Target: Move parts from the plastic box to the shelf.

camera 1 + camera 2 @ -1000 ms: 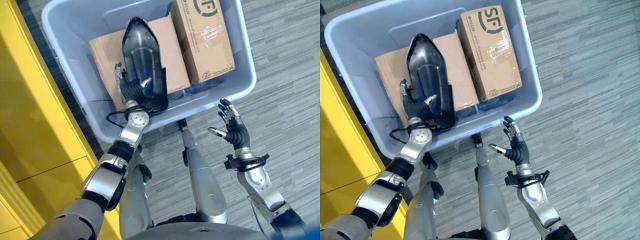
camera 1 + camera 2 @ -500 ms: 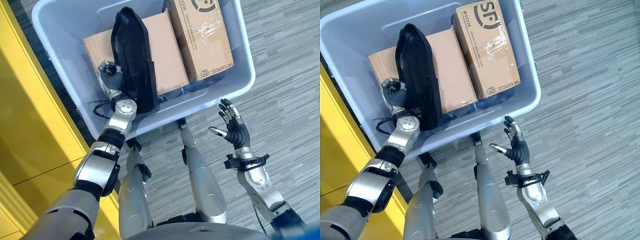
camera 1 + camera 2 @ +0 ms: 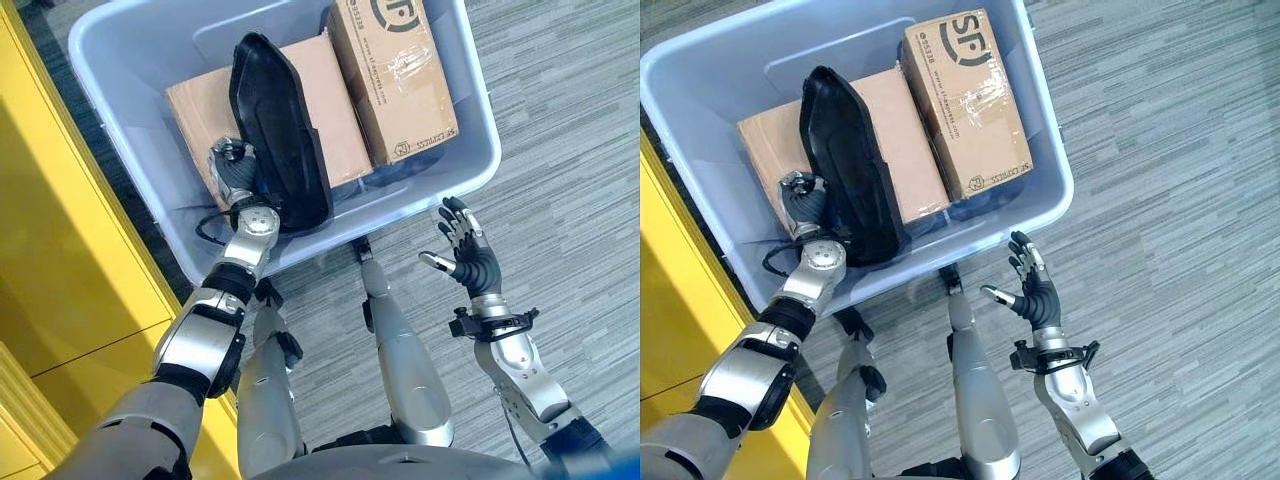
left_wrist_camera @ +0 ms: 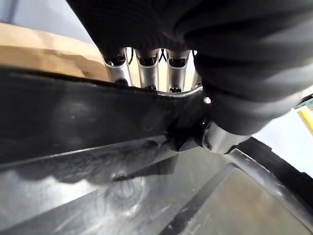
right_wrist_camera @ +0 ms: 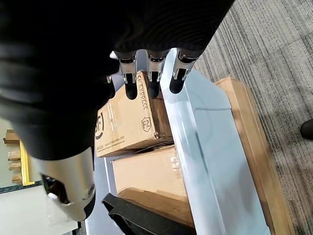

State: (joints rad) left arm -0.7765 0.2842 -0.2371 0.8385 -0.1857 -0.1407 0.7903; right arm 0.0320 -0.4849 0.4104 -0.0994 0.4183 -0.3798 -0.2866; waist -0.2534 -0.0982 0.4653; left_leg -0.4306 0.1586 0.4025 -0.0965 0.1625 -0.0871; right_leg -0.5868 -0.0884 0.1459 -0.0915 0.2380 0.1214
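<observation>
Lifting stage only: nothing has left the box (image 3: 470, 120) yet, as far as these views go. The black part (image 3: 275, 140) sits inside it, tipped up on edge and leaning across the flat carton (image 3: 335, 110), its lower end down near the box's near wall. A second carton (image 3: 390, 75) lies beside it, toward the right. The shelf is likely the yellow unit (image 3: 60, 270) along the left; no part on what shows of it.

Left robot hand (image 3: 233, 170) is inside the box at the part's left edge. In the left wrist view its fingers (image 4: 146, 68) hook over the black rim, with the thumb (image 4: 220, 139) pressed on the inner face: a clenched grasp on the part (image 4: 98, 161). The forearm rises steeply from the lower left to the box.

Right robot hand (image 3: 1032, 290) hovers outside the box, just off its near right corner, palm down, fingers spread and relaxed, holding nothing.

Judgement: one part gripped, not yet clear of the box; the cartons remain to be moved.
</observation>
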